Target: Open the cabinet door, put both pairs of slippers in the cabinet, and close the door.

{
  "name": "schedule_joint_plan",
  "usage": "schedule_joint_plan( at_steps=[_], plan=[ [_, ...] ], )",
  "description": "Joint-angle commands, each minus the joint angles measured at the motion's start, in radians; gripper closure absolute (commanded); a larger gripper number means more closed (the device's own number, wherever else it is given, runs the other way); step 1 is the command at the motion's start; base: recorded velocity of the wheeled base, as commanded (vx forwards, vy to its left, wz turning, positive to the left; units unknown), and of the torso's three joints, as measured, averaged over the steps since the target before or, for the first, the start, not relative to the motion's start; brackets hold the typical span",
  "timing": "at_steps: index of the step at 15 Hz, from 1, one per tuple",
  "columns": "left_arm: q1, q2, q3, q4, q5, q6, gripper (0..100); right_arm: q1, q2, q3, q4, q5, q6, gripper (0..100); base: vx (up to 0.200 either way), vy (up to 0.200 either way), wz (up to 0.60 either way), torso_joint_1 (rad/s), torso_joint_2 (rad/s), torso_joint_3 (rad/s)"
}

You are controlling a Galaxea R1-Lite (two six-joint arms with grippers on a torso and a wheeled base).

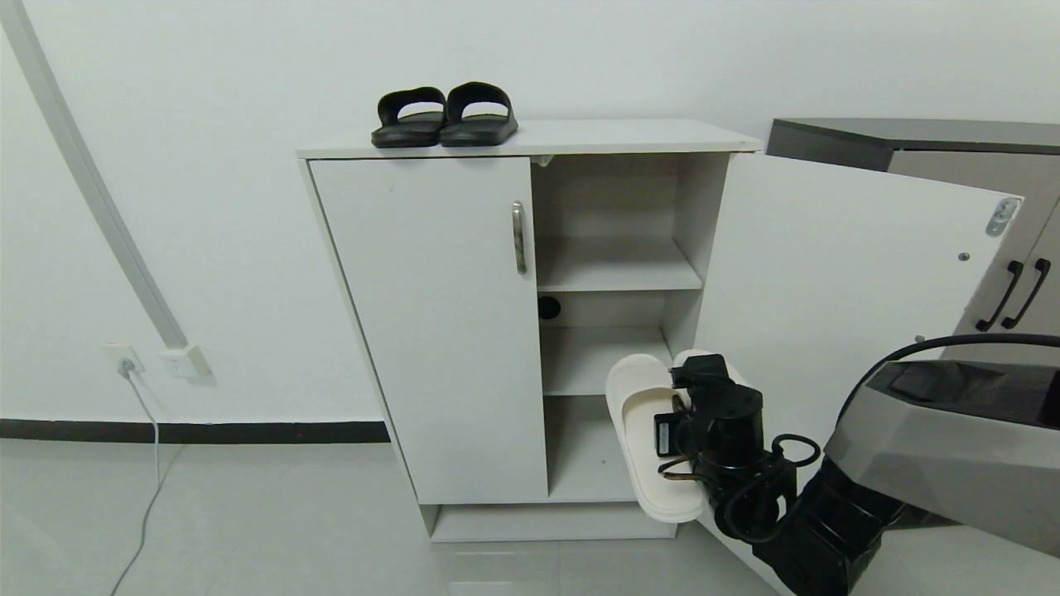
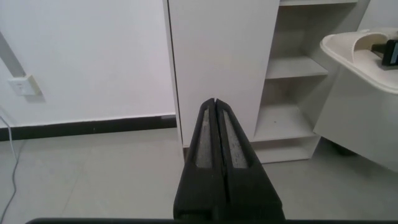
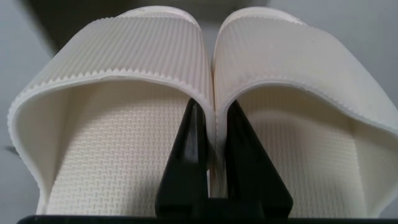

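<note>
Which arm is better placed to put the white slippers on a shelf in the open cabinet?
Right. The right gripper is shut on the white slippers, pinching their inner edges, just in front of the open side of the cabinet. The left gripper is shut and holds nothing.

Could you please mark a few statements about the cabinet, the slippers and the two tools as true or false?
1. The right door of the cabinet stands open. True.
2. The black slippers lie on a shelf inside the cabinet. False: they sit on top of it, above the closed left door.
3. The right tool grips the white slippers in front of the open compartment. True.
4. The left tool holds a slipper. False: it is shut and empty.
</note>
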Motion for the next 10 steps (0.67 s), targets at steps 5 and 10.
schedule_joint_plan(
  at_steps=[5,10],
  plan=[
    [0.000,0.002,0.000,0.000,0.000,0.000,100,0.098,0.177,-0.188,0.005,-0.012,0.009,100,0.000,0.000,0.00,0.000,0.00,0.000],
    [0.000,0.002,0.000,0.000,0.000,0.000,100,0.089,0.220,-0.248,0.014,-0.012,0.032,100,0.000,0.000,0.00,0.000,0.00,0.000]
  ],
)
